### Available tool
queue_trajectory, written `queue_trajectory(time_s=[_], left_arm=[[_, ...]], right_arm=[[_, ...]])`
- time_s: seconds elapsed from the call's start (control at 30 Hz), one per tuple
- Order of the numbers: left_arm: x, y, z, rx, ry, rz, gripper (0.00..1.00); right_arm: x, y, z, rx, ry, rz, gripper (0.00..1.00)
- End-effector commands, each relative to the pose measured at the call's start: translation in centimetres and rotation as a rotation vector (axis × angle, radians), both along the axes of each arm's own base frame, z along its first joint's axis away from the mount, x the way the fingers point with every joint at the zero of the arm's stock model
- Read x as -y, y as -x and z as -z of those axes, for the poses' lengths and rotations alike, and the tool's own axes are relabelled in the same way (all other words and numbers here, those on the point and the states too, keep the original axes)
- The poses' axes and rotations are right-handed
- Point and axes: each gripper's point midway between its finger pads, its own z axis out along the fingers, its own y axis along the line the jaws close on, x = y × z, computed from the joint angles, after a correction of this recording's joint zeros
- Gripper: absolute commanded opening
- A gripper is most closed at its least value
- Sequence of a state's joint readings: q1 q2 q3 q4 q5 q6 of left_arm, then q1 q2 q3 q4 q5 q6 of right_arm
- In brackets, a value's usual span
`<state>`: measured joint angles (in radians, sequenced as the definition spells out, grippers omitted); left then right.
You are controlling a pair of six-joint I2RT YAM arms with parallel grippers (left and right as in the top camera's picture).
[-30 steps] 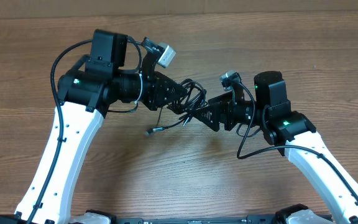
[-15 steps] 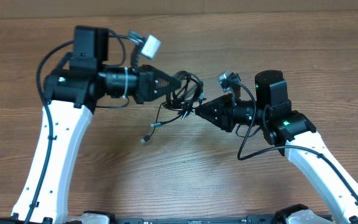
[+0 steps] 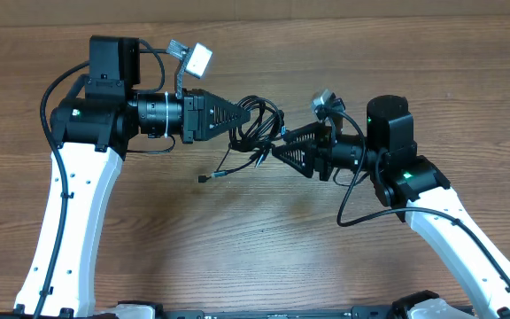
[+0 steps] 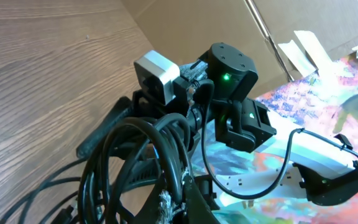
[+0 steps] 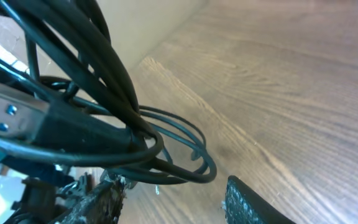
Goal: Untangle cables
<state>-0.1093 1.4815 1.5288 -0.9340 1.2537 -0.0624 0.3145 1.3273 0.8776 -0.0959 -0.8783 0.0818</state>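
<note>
The left gripper (image 3: 255, 112) has pulled leftward, clamped on the limp, light tangle of thin black cables (image 3: 265, 125), while the right gripper (image 3: 278, 151), jaws parted, would best pinch just one of them.

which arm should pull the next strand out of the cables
Probably right: the left claw is shut on the cables, anchoring them, while the right claw sits open at their edge, free to grab one.
</note>
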Motion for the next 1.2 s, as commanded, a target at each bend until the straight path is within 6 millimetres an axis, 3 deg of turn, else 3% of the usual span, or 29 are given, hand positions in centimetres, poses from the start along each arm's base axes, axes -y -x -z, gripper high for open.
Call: queue_trajectory(time_s=[0.0,0.33,0.63,0.7,0.87,1.03,1.17], left_arm=[[0.2,0.7,-1.7,0.011,0.042,0.026,0.04],[0.2,0.8,-1.6,-0.009,0.042,0.024,0.04],[0.2,0.8,-1.7,-0.048,0.046,0.016,0.04],[0.2,0.8,-1.7,-0.051,0.047,0.015,0.04],[0.2,0.8,-1.7,-0.046,0.046,0.014,0.04],[0.1,0.2,-1.6,-0.013,0.029,-0.003,0.04],[-0.3,-0.9,-0.4,-0.005,-0.042,-0.069,0.04]], right_arm=[[0.5,-1.3,-0.2,0.04,0.022,0.064,0.52],[0.7,-2.3,-0.8,0.089,0.023,0.102,0.51],[-0.8,1.0,-2.6,0.092,-0.081,-0.105,0.49],[-1.0,1.3,-3.0,0.104,-0.095,-0.128,0.43],[-1.0,1.3,-3.2,0.114,-0.1,-0.133,0.04],[-0.4,1.1,-0.8,-0.006,-0.037,-0.071,0.04],[1.0,1.2,3.2,-0.174,0.087,0.04,0.06]])
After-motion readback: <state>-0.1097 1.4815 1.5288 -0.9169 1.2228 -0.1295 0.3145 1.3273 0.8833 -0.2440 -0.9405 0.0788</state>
